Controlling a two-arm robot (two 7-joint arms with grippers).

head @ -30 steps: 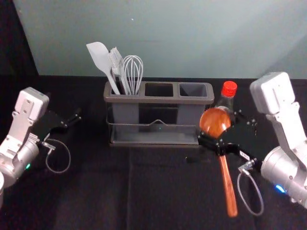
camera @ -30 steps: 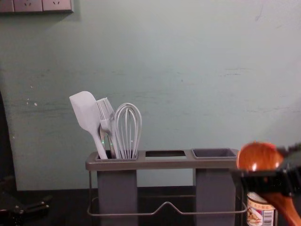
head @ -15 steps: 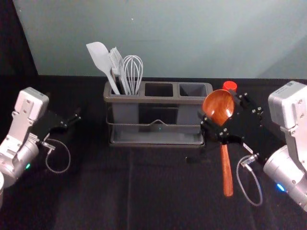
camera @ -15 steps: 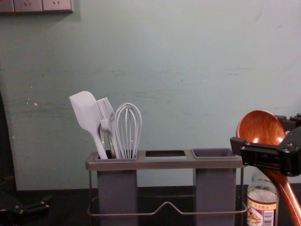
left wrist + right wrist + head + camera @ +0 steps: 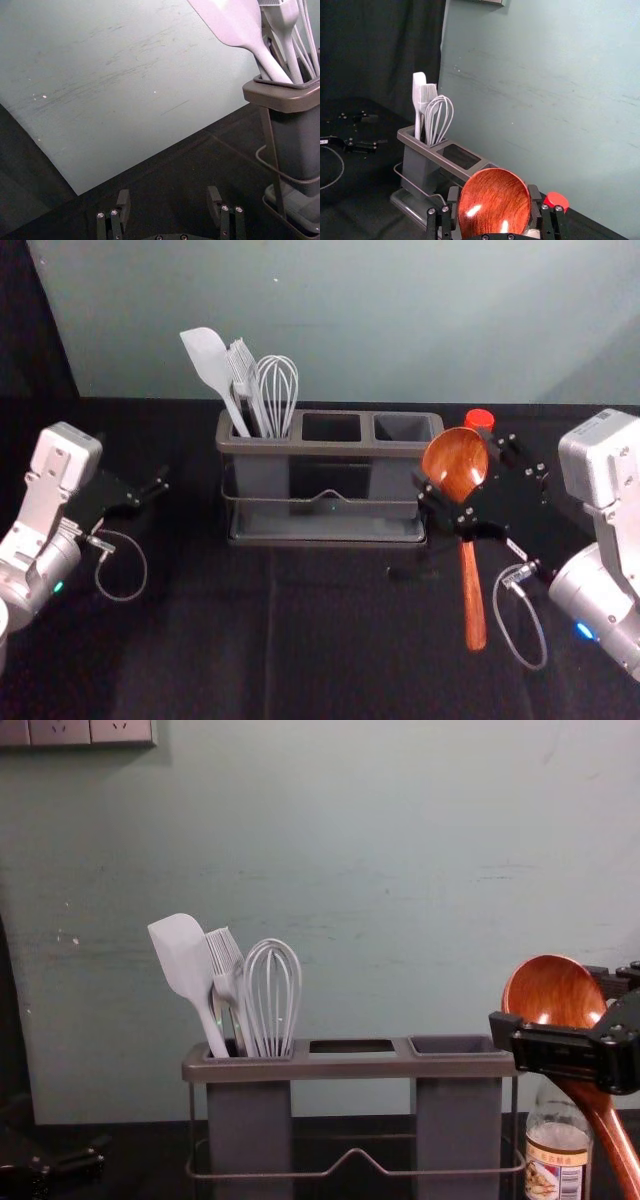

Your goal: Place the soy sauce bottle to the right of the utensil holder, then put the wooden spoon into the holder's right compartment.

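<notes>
My right gripper is shut on the wooden spoon at its bowl, in front of the holder's right end, with the handle hanging down. In the right wrist view, the right gripper has the bowl between its fingers. The soy sauce bottle stands right of the utensil holder; its red cap shows behind the spoon, its label in the chest view. The left gripper stays parked left of the holder; in the left wrist view, the left gripper is open.
A white spatula, a brush and a whisk stand in the holder's left compartment. The middle and right compartments hold no utensils. A wall rises behind the dark table.
Over the last second my right gripper has lifted the spoon and shifted slightly right, its handle now hanging more upright. Little differs from half a second ago. The left arm has stayed still.
</notes>
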